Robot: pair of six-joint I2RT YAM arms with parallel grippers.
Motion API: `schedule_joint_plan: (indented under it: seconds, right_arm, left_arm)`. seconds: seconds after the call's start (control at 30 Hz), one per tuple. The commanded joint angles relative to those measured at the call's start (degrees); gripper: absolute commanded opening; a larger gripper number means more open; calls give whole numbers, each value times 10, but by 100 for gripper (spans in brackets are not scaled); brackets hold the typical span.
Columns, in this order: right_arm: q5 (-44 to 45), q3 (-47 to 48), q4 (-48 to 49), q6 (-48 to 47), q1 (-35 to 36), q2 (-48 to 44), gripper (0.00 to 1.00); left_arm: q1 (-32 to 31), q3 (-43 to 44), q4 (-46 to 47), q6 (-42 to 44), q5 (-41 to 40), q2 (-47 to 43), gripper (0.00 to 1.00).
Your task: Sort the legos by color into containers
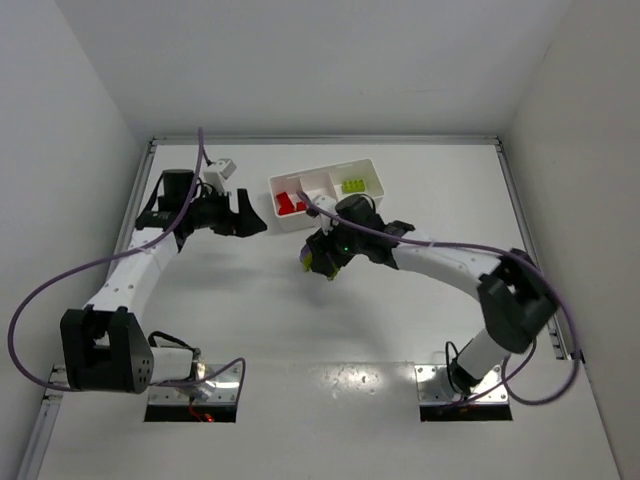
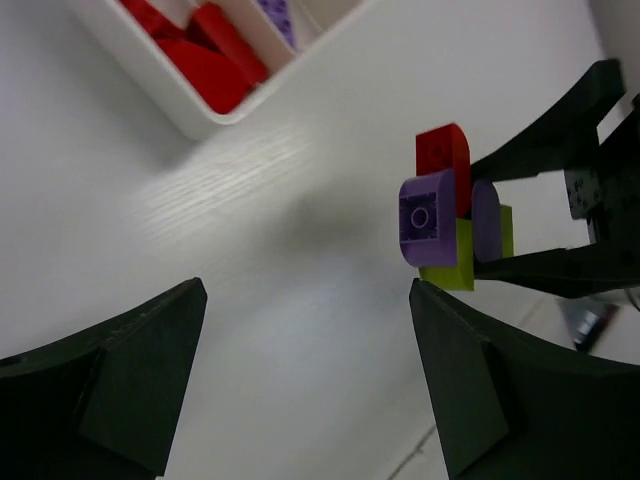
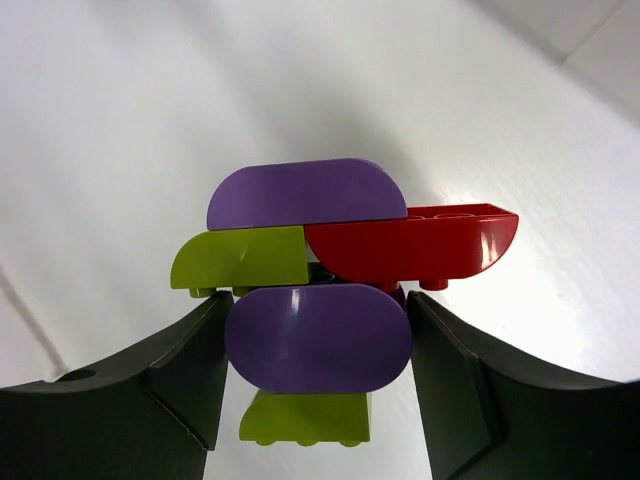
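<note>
My right gripper is shut on a clump of joined legos, its jaws pressing both sides of a purple oval brick. Another purple brick, a red one and two lime ones are stuck to it. The clump hangs just in front of the white tray. My left gripper is open and empty, left of the tray; in its view the clump lies ahead on the right. The tray holds red bricks on the left, a purple one in the middle and lime ones on the right.
The tray's near wall lies ahead and right of my left gripper. A small white camera sits on the left gripper. Purple cables loop along both arms. The table's raised edges run along the back and both sides.
</note>
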Motion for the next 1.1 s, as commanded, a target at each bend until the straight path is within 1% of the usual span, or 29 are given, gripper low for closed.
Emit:
schedule_joint_plan:
  seconds: [0.0, 0.03, 0.1, 0.13, 0.2, 0.37, 0.57, 0.73, 0.8, 0.93, 1.07]
  right_arm:
    - [-37, -28, 57, -38, 2, -96, 0]
    - [-29, -34, 57, -54, 8, -108, 0]
    - [-15, -41, 57, -60, 8, -133, 0]
    - [-7, -46, 57, -66, 8, -138, 0]
    - [5, -46, 51, -66, 13, -144, 0]
    - [33, -41, 46, -66, 23, -151, 0]
    - [51, -35, 46, -71, 35, -151, 0]
    - [51, -24, 46, -76, 40, -145, 0]
    - [56, -18, 46, -76, 45, -145, 0]
    - [56, -12, 46, -81, 45, -140, 0]
    - [62, -6, 46, -81, 45, -135, 0]
  left_arm:
    - [0, -1, 15, -18, 175, 33, 88]
    - [0, 9, 15, -23, 214, 48, 88]
    - [-8, 21, 15, -30, 255, 93, 84]
    - [-21, 35, 15, -30, 289, 105, 84]
    - [-31, 49, 15, -30, 310, 131, 83]
    - [-57, 79, 15, -36, 340, 158, 83]
    - [-94, 98, 15, -41, 340, 168, 82]
    - [-104, 104, 5, -35, 325, 175, 81]
    - [-104, 109, -1, -30, 300, 181, 81]
    - [-115, 109, -8, -24, 283, 186, 80]
    - [-120, 121, -19, -14, 277, 199, 75]
